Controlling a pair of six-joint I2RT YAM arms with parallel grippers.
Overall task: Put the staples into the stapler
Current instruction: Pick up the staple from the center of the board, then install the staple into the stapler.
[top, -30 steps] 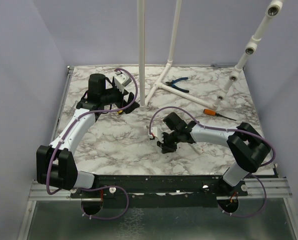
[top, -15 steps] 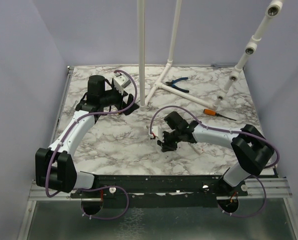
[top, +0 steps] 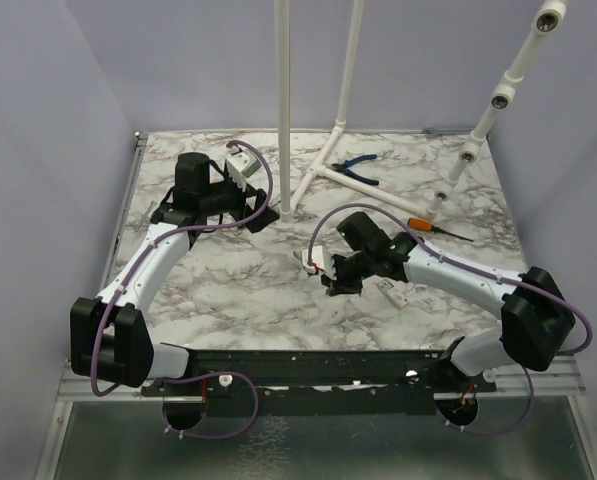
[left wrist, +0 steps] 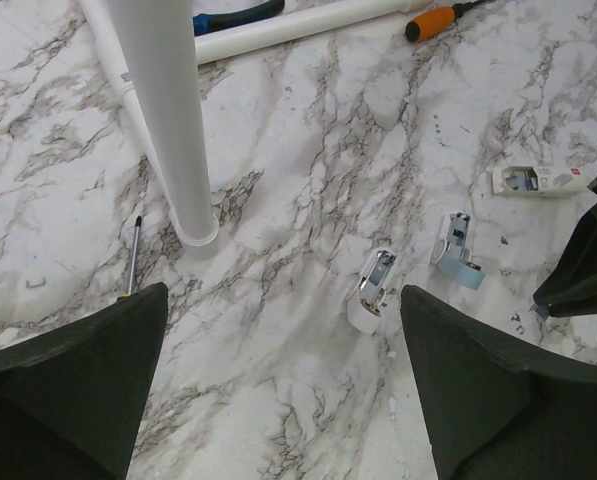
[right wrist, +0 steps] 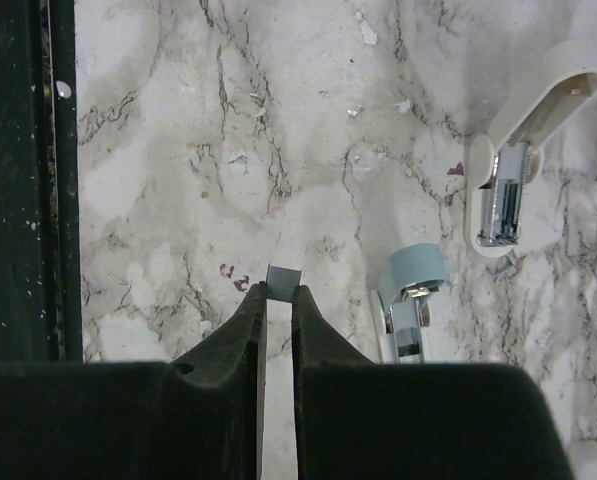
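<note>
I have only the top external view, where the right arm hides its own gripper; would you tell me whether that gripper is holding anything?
Observer: Yes. In the right wrist view, the right gripper is pinched on a small grey strip of staples.
Operator: Thank you. Where is the stapler relative to it?
Observer: The pale blue-green stapler lies apart from that gripper, toward the right edge of the wrist picture, with its metal insides showing.
Operator: And the left gripper?
Observer: The left wrist view shows the left gripper wide open with nothing between its fingers, near the white post.
</note>
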